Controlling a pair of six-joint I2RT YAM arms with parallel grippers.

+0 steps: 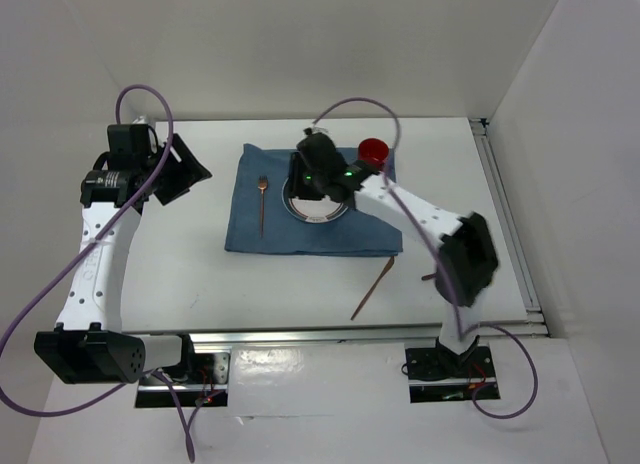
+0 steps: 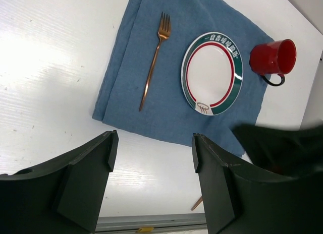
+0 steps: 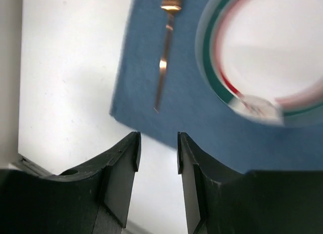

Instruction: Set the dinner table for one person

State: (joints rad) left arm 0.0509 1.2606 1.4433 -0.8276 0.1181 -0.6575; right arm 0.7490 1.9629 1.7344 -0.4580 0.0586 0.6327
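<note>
The dinner table (image 1: 180,274) is a white top carrying a blue placemat (image 1: 310,234). On the mat lie a copper fork (image 1: 262,204) and a white plate (image 1: 318,212) with a green and red rim. A red mug (image 1: 373,150) stands at the mat's far right corner. My right gripper (image 1: 308,179) hovers over the plate's far side; in its wrist view the jaws (image 3: 157,145) are open and empty above the mat's edge, with the fork (image 3: 165,57) and plate (image 3: 267,52) ahead. My left gripper (image 1: 190,169) hangs open left of the mat, nothing between its fingers (image 2: 153,151).
A thin copper utensil (image 1: 372,289) lies slantwise on the bare table near the mat's front right corner. Aluminium rails (image 1: 510,224) run along the right and front edges. In the left wrist view the fork (image 2: 154,60), plate (image 2: 212,75) and mug (image 2: 272,57) all show.
</note>
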